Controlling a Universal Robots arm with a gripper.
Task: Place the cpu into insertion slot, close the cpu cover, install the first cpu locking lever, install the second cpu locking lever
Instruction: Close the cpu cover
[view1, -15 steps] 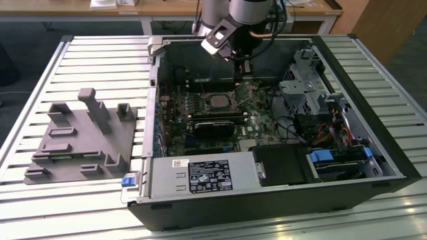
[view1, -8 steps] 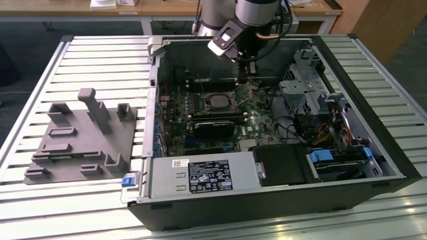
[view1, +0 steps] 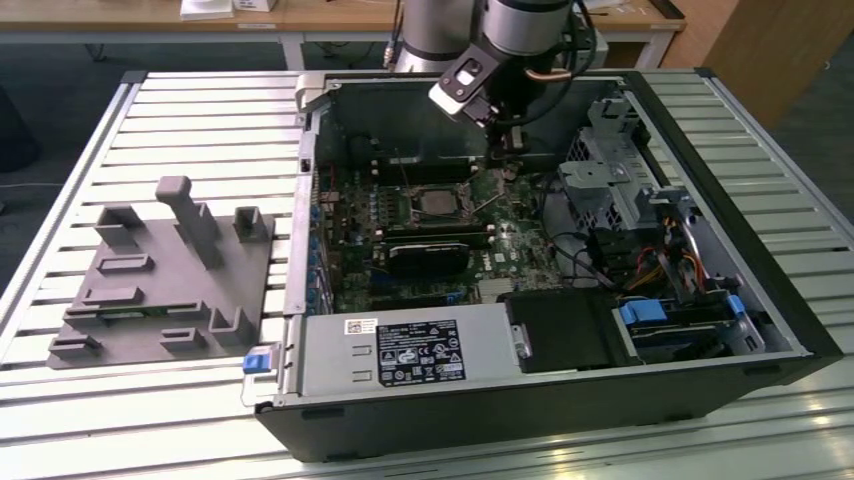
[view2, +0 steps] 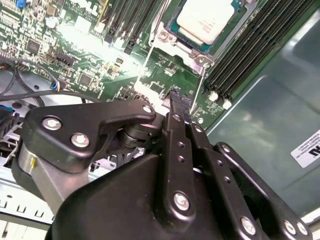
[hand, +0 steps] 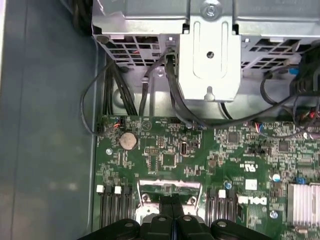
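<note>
The cpu (view2: 205, 19), a pale silver square chip, lies in the insertion slot (view2: 198, 58) on the green motherboard, with a grey metal frame around it. In the exterior view the insertion slot (view1: 435, 201) sits in the middle of the open computer case. My gripper (view2: 177, 97) hangs over the board just beside the slot's edge, its black fingers pressed together with nothing seen between them. Two thin metal rods (view2: 144, 62) (view2: 199, 92) run out from the slot on either side of the fingertips. The gripper (hand: 172, 201) also shows over a metal edge plate (hand: 170, 186), and from outside (view1: 505, 165).
A black graphics card (view1: 427, 252) lies below the slot, and a power supply (view1: 400, 350) at the case front. A metal drive cage (view1: 601, 190) with cables (hand: 125, 85) stands on the exterior view's right. Black memory slots (view2: 250, 55) flank the socket. A grey fixture (view1: 160, 270) rests on the table.
</note>
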